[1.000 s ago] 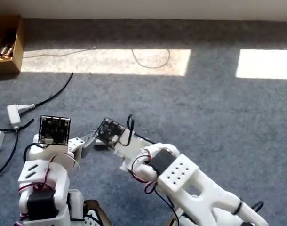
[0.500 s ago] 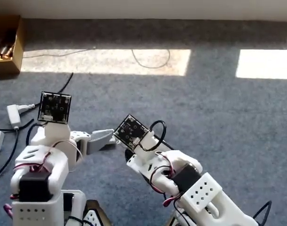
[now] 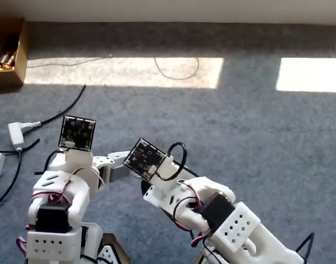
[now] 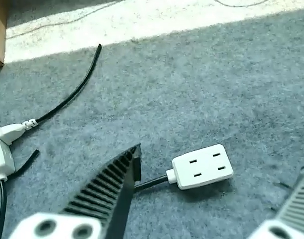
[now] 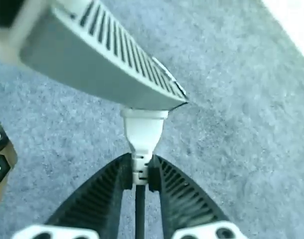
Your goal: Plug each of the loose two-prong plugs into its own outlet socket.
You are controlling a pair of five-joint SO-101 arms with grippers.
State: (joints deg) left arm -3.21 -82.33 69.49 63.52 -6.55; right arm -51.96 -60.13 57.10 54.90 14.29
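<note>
Right jaws clenched on the neck of white two-prong plug point(image 5: 142, 130), black cord point(image 5: 139, 211) trailing. Left jaws released, wide apart; white twin-socket outlet block point(image 4: 202, 167) lies on grey carpet point(image 4: 241, 89) beyond them.

Nothing legible anywhere right now. One circuit board point(image 3: 78, 133) and the other board point(image 3: 144, 158) on the wrists show specks of marking, too small to read. The socket point(image 4: 202, 167) and the plug point(image 5: 142, 130) show plain white faces.
</note>
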